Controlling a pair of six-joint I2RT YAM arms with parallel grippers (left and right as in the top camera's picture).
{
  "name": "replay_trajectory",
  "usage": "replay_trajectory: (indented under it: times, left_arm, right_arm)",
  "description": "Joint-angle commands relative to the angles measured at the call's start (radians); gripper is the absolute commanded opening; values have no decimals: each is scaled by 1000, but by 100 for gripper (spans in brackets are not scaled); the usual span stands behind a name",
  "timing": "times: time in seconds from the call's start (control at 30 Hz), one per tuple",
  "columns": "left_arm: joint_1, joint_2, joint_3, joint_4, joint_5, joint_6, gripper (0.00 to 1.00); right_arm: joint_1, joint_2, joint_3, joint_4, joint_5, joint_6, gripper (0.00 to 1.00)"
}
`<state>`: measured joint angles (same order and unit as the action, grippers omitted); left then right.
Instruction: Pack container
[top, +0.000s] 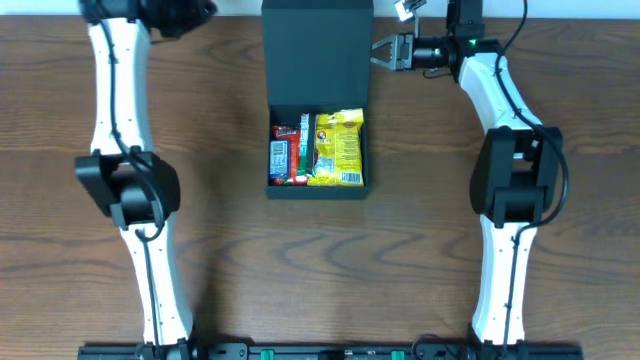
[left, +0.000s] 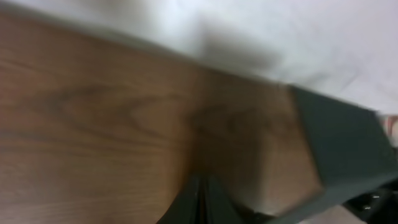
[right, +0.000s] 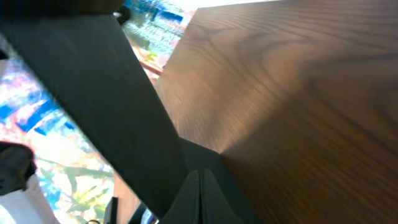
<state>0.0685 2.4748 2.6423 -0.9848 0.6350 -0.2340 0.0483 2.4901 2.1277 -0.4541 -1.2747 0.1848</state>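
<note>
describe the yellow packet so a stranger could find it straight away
Find the dark box in the middle of the table. In its open tray, the yellow packet fills the right half. The packets left of it are narrower, in red, blue and green.

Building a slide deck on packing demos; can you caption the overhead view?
Open dark container holding snack packets on a wooden table, right gripper shut beside its lid.

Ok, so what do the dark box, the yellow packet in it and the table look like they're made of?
The container looks like matte dark cardboard: flat panels, crisp folds, no glare. The yellow packet seems thin glossy plastic film, crinkled and printed. The table shows brown grain with slight sheen: wood or wood-look laminate, can't tell which.
</note>
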Motion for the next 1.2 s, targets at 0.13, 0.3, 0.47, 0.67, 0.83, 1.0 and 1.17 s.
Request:
replay_trajectory:
  times: [0.13, 0.3, 0.47, 0.67, 0.83, 1.0, 1.17]
  left_arm:
    - [-60, 52, -16, -34, 3, 23, 6]
    - [-96, 65, -16, -35, 58, 35, 6]
    - [-98, 65, -16, -37, 193, 96, 6]
    - [-65, 64, -16, -56, 388, 183, 6]
    - [-42, 63, -16, -132, 526, 298, 6]
    - [-40, 61, -16, -227, 579, 421, 6]
    - [-40, 60, -15, -324, 601, 529, 6]
  right_arm:
    - [8, -111, 14, -2, -88, -26, 1]
    - [21, -130, 14, -2, -114, -26, 2]
    - [28, -136, 14, -6, -173, -26, 1]
    - [28, -149, 14, -13, -183, -25, 2]
    - [27, -168, 14, -14, -196, -16, 2]
    - [27, -179, 14, -14, -203, 2, 2]
    - [27, -179, 14, -13, -223, 18, 2]
